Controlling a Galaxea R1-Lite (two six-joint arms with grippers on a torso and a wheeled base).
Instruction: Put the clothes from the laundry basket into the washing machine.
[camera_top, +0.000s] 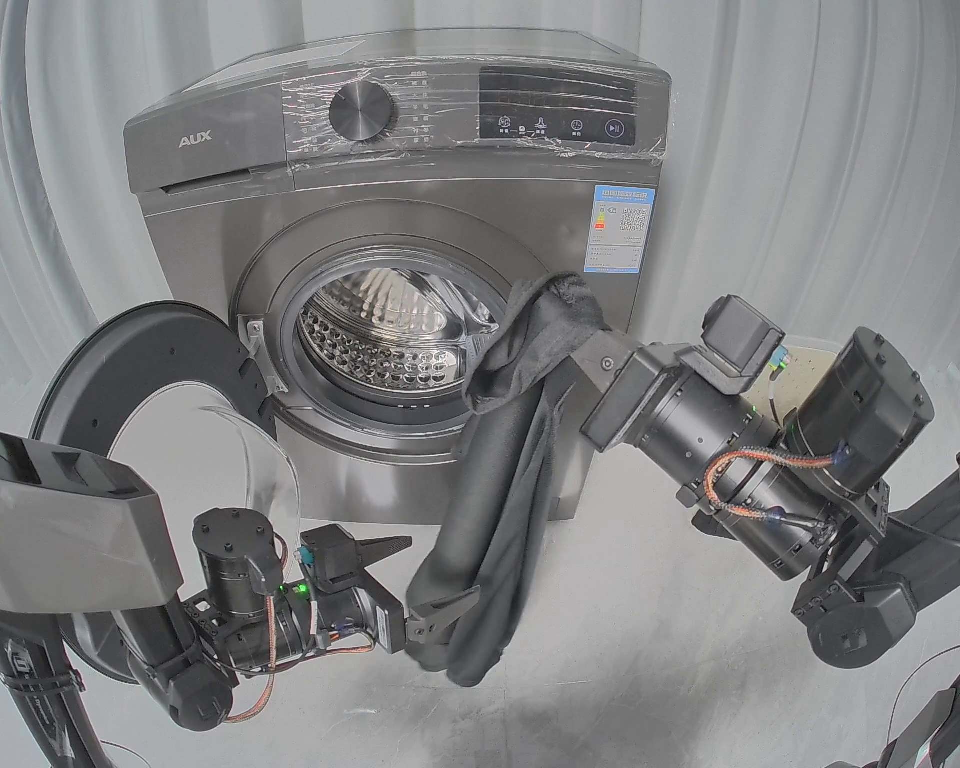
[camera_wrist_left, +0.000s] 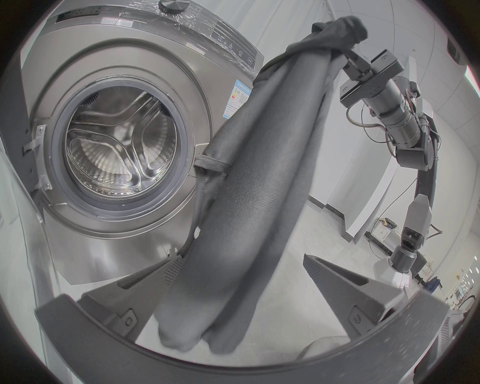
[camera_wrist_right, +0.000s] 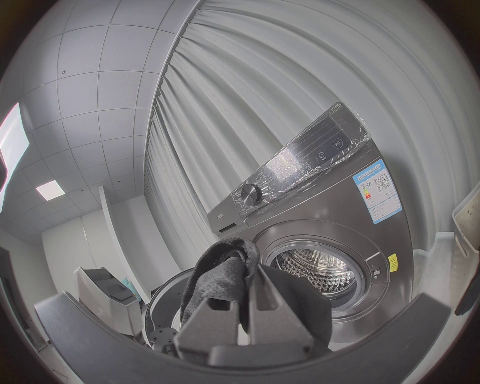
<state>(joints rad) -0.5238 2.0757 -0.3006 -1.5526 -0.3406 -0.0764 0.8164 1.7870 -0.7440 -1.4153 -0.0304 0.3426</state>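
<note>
While right gripper (camera_wrist_right: 245, 300) clamps garment (camera_top: 500, 470), it dangles

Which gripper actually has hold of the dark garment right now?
The right gripper, clamped on the top of the dark garment. The left gripper is open, fingers spread either side of the hanging lower end.

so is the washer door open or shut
Open. The door is swung out to the robot's left, and the drum shows through the round opening. The dark garment hangs outside it, from the right gripper.

White curtain (camera_top: 800, 150) in bkgd, grey floor (camera_top: 650, 650) below.
</note>
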